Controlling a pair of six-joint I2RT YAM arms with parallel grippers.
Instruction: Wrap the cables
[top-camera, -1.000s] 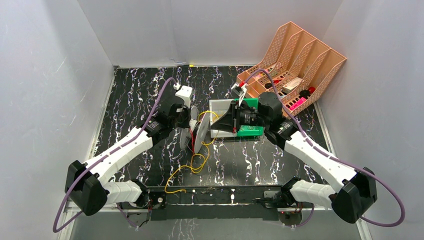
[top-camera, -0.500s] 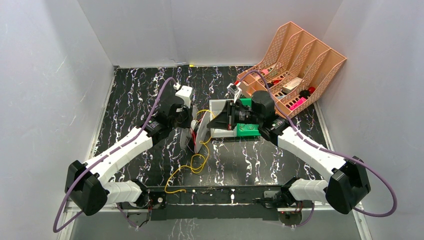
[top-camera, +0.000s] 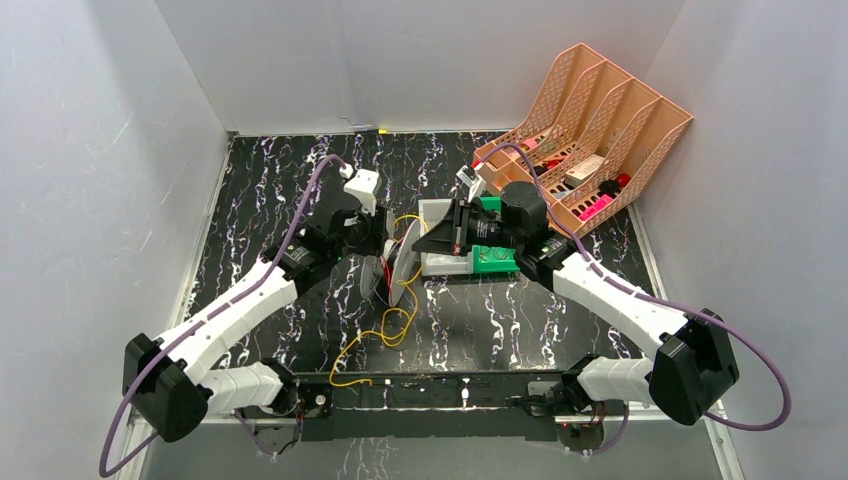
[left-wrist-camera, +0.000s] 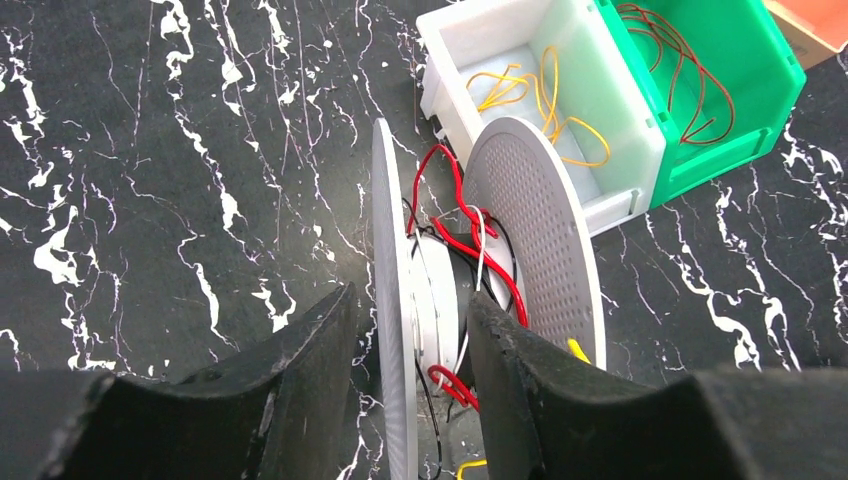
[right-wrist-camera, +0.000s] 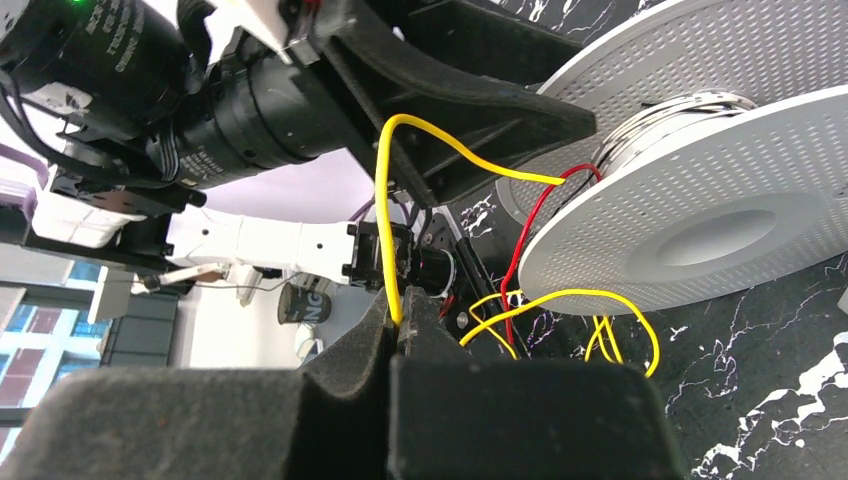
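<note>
Marbled black tabletop (top-camera: 260, 200): my left gripper (left-wrist-camera: 407, 300) is straddling the upright spool (left-wrist-camera: 530, 220), jaws apart, still opening, while my right gripper (right-wrist-camera: 398, 315) is pinching the yellow cable (right-wrist-camera: 450, 150) shut, feeding it spoolward.

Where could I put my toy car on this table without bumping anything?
The far-left corner of the table, between the left wall and the left arm, is bare. So is the patch on the near side of the green bin, between the yellow cable and the right arm. The middle is crowded: the spool and white bin sit close together.
</note>
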